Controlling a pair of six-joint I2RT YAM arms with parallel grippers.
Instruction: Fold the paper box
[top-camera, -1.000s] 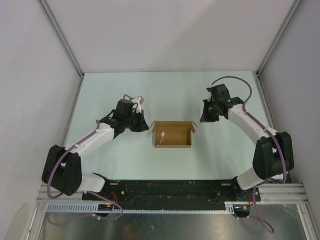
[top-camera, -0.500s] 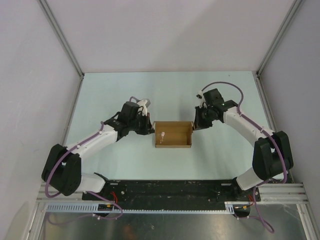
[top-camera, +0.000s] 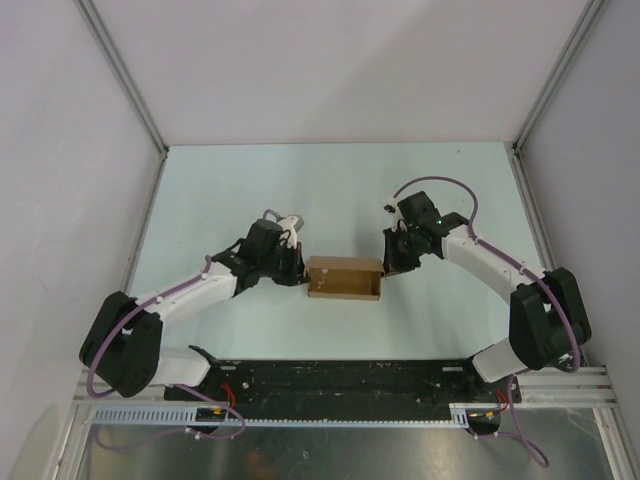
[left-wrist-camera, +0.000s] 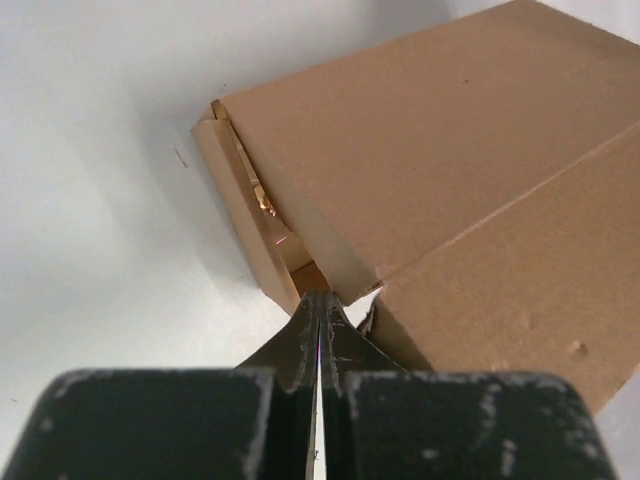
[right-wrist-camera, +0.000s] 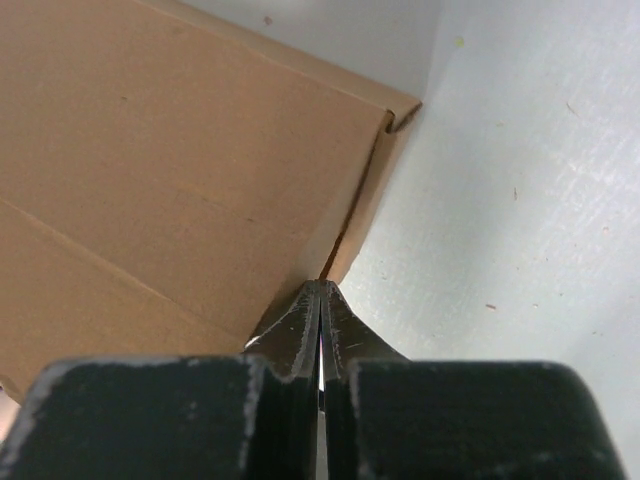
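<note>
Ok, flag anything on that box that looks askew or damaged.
The paper box is still open, and its left end flap stands off the body. That leaves an open gap with an inner edge showing, just ahead of the shut left fingers. The right end seam shows only a thin dark slit.

The paper box (top-camera: 343, 278), small, rectangular and of plain brown cardboard, is being seen lying at the middle of the pale table (top-camera: 200, 200), its long side running left to right. Its top is being covered by a creased lid panel, and a narrow gap is being shown between the flaps at its left end.
</note>
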